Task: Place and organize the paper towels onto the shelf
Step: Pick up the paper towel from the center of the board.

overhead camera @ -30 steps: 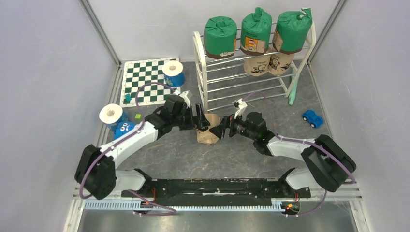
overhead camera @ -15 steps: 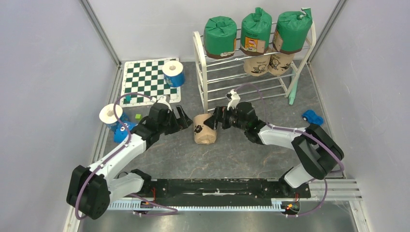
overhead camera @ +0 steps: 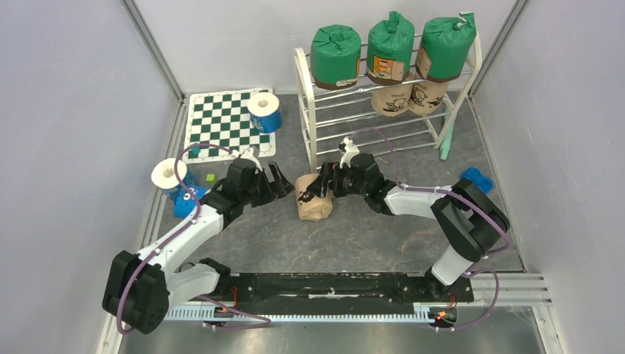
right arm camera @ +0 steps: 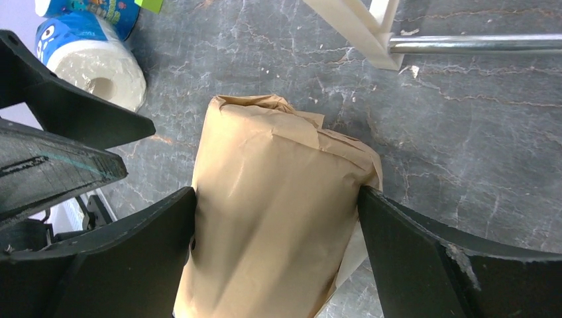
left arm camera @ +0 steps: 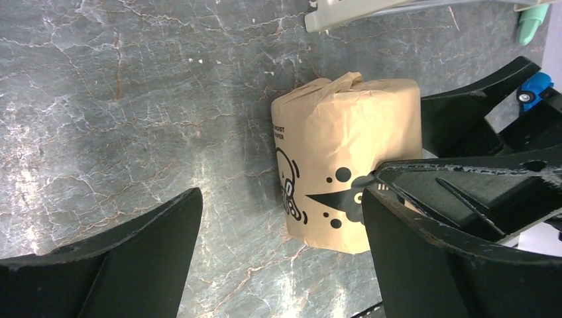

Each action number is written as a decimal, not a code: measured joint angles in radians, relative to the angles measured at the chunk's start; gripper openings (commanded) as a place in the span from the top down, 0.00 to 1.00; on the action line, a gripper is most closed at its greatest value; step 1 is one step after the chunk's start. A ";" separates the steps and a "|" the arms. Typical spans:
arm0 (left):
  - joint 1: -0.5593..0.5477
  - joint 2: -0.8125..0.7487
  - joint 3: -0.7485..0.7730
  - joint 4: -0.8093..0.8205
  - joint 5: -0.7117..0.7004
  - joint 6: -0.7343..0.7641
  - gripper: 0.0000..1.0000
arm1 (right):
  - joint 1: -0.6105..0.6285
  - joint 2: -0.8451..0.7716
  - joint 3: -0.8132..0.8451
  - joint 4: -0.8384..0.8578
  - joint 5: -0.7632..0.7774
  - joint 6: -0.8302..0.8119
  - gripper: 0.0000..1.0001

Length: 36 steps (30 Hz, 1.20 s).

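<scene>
Grey marbled counter [overhead camera: 243, 243], pale walls on three sides.

Top view: the shelf [overhead camera: 308, 103] stands at back right. Three green rolls [overhead camera: 335, 53] sit on its top tier and two tan rolls [overhead camera: 390, 99] on the tier below, with the slot to their left free. A third tan roll [overhead camera: 313, 200] is on the counter just in front of the shelf's left post. The right tool [overhead camera: 320, 186] grasps it from the shelf side. The left tool [overhead camera: 283, 184] is released, just beside the roll, holding nothing. One white-and-blue roll [overhead camera: 264, 112] is on the chessboard mat [overhead camera: 217, 122], another [overhead camera: 169, 175] at far left.

Left wrist view: fingers spread wide, roll ahead between them, no contact. The right tool's fingers are on the roll's far side.

Right wrist view: both fingers press against the paper wrap and the roll fills the gap. The shelf foot [right arm camera: 371, 33] is close ahead.

Risks, as I judge:
- The loose, crinkled paper may slide, or the roll may pivot in a two-point pinch.
- A lift could clip the shelf post or the left tool, both near.
- Thin rods let a badly set roll tip or nudge its neighbours.

Hard to tell:
- Whether the roll stands upright or tilted, and whether its base touches the counter.
- A third white-and-blue roll [overhead camera: 184, 200] is mostly under the left arm.
- The toy car [overhead camera: 475, 177] is half hidden by the right arm.
</scene>
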<state>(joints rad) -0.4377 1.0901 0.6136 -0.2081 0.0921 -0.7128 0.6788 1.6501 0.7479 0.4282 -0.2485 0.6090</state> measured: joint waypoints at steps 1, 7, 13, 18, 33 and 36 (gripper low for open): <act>0.000 -0.003 0.000 0.000 0.003 0.000 0.04 | 0.000 0.000 -0.010 0.019 -0.010 -0.002 0.15; 0.006 -0.059 0.000 0.002 0.052 0.007 0.04 | 0.000 -0.043 -0.104 0.115 -0.050 -0.022 0.28; 0.008 -0.110 0.026 0.000 0.177 0.072 0.04 | 0.000 -0.134 -0.224 0.220 -0.144 -0.130 0.37; 0.010 -0.106 0.134 -0.034 0.319 0.154 0.04 | -0.003 -0.204 -0.311 0.360 -0.239 -0.220 0.41; 0.010 0.035 0.326 -0.292 0.478 0.335 0.20 | -0.011 -0.295 -0.512 0.916 -0.524 -0.296 0.37; 0.010 0.043 0.372 -0.333 0.530 0.377 0.20 | -0.011 -0.306 -0.514 0.954 -0.550 -0.311 0.38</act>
<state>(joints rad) -0.4274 1.1328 0.9855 -0.5415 0.6224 -0.3359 0.6682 1.3441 0.2337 1.3827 -0.7982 0.2981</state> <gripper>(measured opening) 0.805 0.701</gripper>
